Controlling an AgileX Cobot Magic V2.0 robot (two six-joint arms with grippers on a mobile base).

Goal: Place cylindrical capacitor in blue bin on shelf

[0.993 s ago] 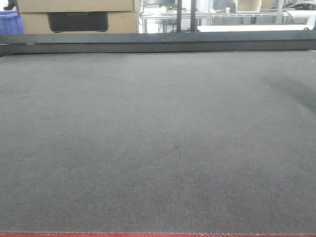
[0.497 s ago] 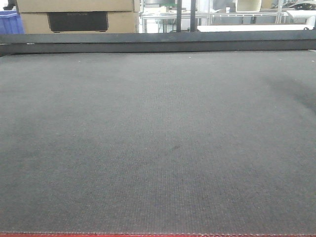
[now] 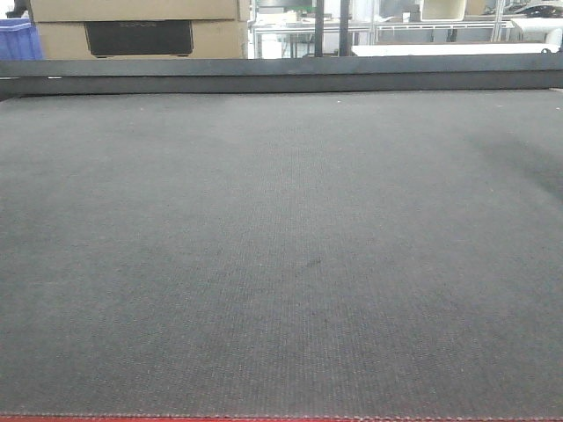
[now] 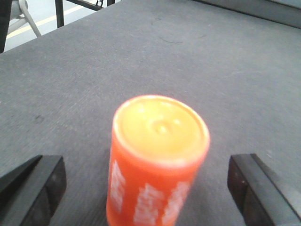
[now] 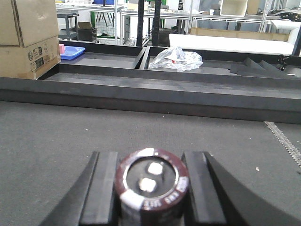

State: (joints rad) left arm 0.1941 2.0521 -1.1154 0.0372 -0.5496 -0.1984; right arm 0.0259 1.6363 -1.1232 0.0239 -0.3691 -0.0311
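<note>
In the right wrist view, my right gripper (image 5: 150,159) is shut on the cylindrical capacitor (image 5: 151,183). It is a stubby dark cylinder with a silver stripe and two light terminals on its top, held upright just above the grey mat (image 5: 56,141). In the left wrist view, my left gripper (image 4: 146,188) is open. An orange cylinder (image 4: 155,160) with white print stands on the mat between its fingers (image 4: 35,186), with a gap on each side. A blue bin (image 3: 18,40) shows at the far left of the front view. Neither gripper shows in the front view. I can make out the steel shelf in the background.
A raised dark rail (image 5: 150,96) runs across the mat's far edge. Behind it are dark trays, a crumpled clear bag (image 5: 178,59), a shallow blue tray (image 5: 71,51) and cardboard boxes (image 5: 28,37). Metal racks (image 5: 197,16) stand in the background.
The faint shadow on the right side of the mat has faded a little in the front view. Nothing else differs.
</note>
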